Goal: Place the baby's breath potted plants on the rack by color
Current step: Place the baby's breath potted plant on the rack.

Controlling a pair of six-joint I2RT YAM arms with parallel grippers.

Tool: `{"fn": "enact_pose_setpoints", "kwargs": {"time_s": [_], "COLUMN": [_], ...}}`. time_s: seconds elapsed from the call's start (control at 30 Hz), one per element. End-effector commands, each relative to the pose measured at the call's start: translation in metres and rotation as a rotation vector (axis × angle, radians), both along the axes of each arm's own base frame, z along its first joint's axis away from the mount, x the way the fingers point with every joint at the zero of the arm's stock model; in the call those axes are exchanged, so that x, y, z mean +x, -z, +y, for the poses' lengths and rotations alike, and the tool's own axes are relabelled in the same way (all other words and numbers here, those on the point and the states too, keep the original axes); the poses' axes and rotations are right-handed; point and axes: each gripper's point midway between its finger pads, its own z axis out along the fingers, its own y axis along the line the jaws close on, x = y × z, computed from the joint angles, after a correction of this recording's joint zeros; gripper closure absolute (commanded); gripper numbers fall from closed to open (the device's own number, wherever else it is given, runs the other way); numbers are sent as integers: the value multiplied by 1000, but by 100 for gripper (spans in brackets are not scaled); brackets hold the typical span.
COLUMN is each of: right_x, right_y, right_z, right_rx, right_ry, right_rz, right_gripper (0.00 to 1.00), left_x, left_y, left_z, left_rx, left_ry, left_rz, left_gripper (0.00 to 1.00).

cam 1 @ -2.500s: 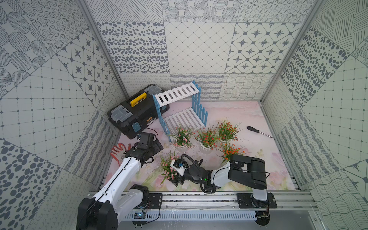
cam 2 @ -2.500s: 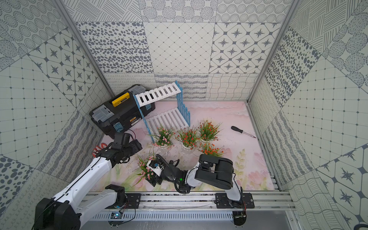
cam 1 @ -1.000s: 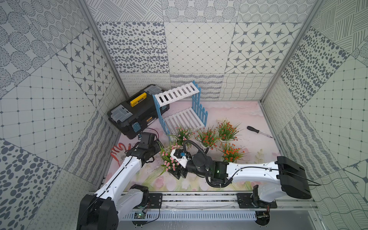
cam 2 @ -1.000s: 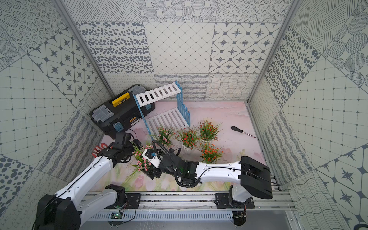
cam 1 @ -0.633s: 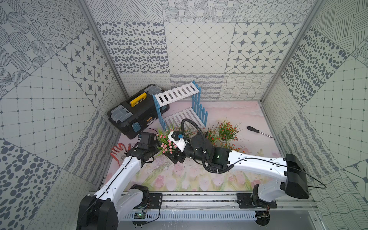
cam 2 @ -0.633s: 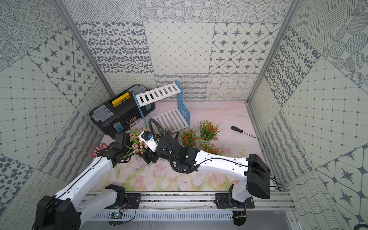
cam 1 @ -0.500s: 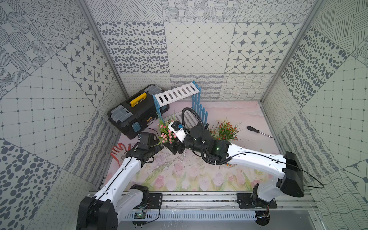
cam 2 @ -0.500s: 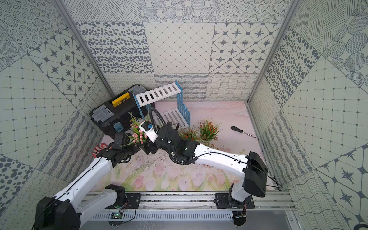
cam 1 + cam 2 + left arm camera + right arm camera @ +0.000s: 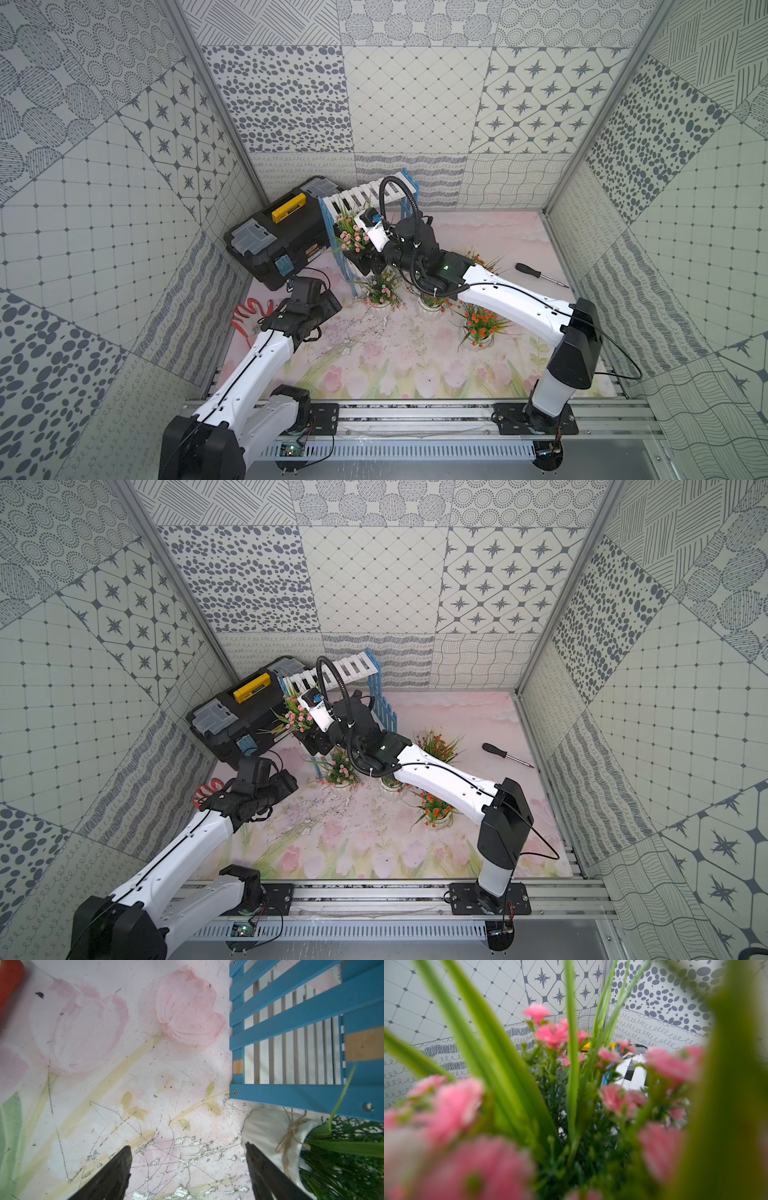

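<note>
Baby's breath potted plants: five pieces in white pots, to be sorted by colour onto the rack (image 9: 361, 194).

Item 1, carried pink plant (image 9: 351, 239): aloft at the rack's toolbox (image 9: 278, 241) end, about level with the upper shelf and on neither shelf yet. Its pot is hidden.
Item 2, second pink plant (image 9: 380, 289): on the mat (image 9: 374, 365), at the foot of the rack's near blue frame.
Items 3–5, orange-red plants (image 9: 480, 324): on the mat, on the rack's side away from the toolbox.

Pincers. The right gripper (image 9: 359, 262) is clamped under item 1's foliage, and blossoms fill its wrist view. The left gripper (image 9: 187, 1146) has its fingers apart with nothing between them, low over the mat by the rack's foot. One finger is just beside item 2's pot; whether they touch cannot be told.

Handling note (judgement). Keep the pot upright and clear the picket tops before moving in over the slats. Set the base flat toward one end of the shelf, leaving room there for item 2. Release only once the pot rests on the slats. The long leaves may snag on the frame, and the pot looks light and likely to tip.
</note>
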Motion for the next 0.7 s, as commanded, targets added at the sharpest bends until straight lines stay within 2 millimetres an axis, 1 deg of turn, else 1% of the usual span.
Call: {"fn": "enact_pose_setpoints", "kwargs": {"time_s": [0.0, 0.27, 0.47, 0.67], "right_x": [12, 51, 82, 105], "right_y": [-59, -74, -84, -98], "right_z": [-1, 1, -5, -11], "right_rx": [119, 134, 147, 154], "right_ry": [-17, 4, 29, 49], "right_rz": [-129, -190, -229, -259], "right_gripper": [24, 24, 24, 23], "left_x": [3, 2, 4, 5], "left_y": [-6, -3, -4, -4], "left_z": [-3, -6, -9, -12], "left_rx": [-8, -19, -27, -30], "left_ry": [20, 28, 41, 63], "left_rz": [-23, -12, -18, -21], "left_gripper": [14, 14, 14, 13]}}
